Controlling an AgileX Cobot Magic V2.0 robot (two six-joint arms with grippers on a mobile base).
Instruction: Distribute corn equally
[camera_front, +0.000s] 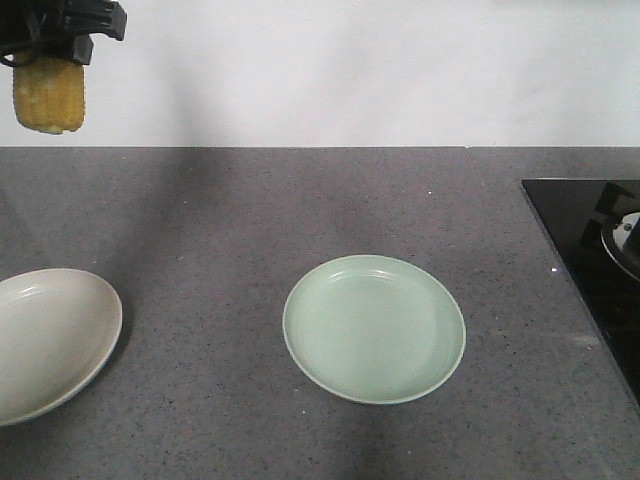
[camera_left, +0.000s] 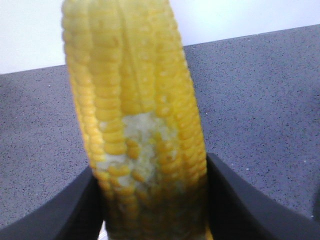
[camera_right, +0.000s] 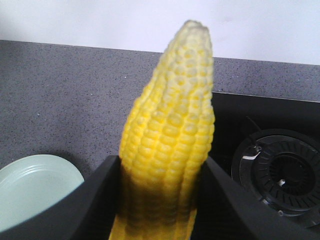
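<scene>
My left gripper (camera_front: 60, 45) hangs high at the top left of the front view, shut on a yellow corn cob (camera_front: 49, 95) that points down. The left wrist view shows that cob (camera_left: 135, 115) between the black fingers (camera_left: 250, 205), with a bare patch of missing kernels. My right gripper (camera_right: 160, 200) is shut on a second corn cob (camera_right: 172, 135), its tapered tip pointing away; it is out of the front view. An empty pale green plate (camera_front: 374, 328) lies mid-counter, and a cream plate (camera_front: 50, 340) sits at the left edge.
A black cooktop (camera_front: 590, 260) with a burner (camera_right: 280, 172) fills the right side of the grey speckled counter. A white wall runs behind. The green plate's rim (camera_right: 30, 185) shows left of the right gripper.
</scene>
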